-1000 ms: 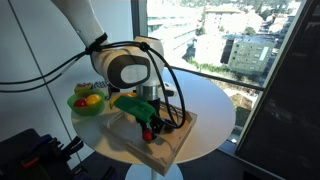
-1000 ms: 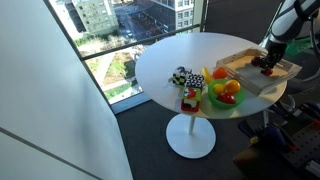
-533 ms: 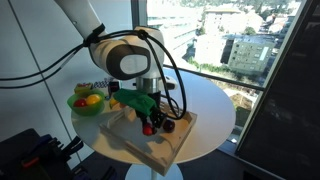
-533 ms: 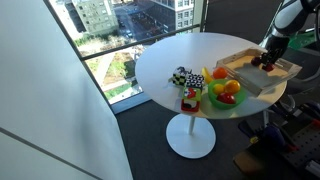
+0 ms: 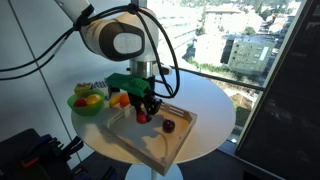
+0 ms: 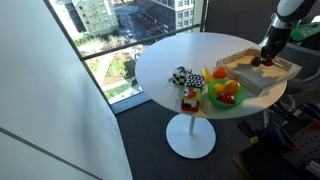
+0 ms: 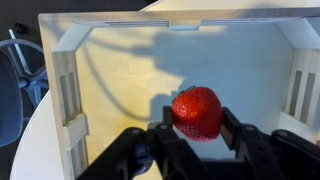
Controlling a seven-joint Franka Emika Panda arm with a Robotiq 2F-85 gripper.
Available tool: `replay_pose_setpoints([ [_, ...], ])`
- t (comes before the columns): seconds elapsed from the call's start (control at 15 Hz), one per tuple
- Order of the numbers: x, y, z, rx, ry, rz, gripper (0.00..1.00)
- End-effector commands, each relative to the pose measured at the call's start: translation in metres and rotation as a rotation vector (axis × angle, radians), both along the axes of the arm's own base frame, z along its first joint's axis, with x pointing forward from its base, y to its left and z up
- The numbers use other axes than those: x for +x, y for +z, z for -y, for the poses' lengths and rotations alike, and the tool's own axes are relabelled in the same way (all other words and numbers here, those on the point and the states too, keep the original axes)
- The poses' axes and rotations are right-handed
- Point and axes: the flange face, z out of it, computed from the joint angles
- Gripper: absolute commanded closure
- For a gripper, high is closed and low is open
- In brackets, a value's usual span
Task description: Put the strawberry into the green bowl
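My gripper (image 7: 197, 128) is shut on the strawberry (image 7: 197, 111), a bright red fruit held between both fingers above the wooden tray (image 7: 120, 60). In an exterior view the gripper (image 5: 143, 112) hangs over the tray's near-bowl end with the strawberry (image 5: 143, 117) at its tips, clear of the tray floor. The green bowl (image 5: 84, 106) stands on the white table beside the tray and holds yellow and red fruit. It also shows in an exterior view (image 6: 224, 100), with the gripper (image 6: 266, 58) further back over the tray.
A dark maroon round fruit (image 5: 168, 126) lies on the wooden tray (image 5: 150, 145). An orange fruit (image 5: 120, 99) sits between the bowl and the tray. A chequered item (image 6: 180, 77) and a red toy (image 6: 189, 99) lie on the round white table (image 6: 170, 55) near the bowl.
The gripper has risen from the tray floor with the strawberry in it and shifted a little toward the bowl. The maroon fruit has stayed on the tray.
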Motion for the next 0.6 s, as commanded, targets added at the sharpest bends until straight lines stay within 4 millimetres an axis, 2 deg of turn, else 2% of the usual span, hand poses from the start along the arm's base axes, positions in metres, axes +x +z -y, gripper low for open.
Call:
replay_pose_setpoints([
  [0.0,-0.004,0.022,-0.022,0.001,0.026,-0.016,0.76],
  [0.53,-0.008,0.045,-0.075,0.001,0.133,-0.009,0.76],
])
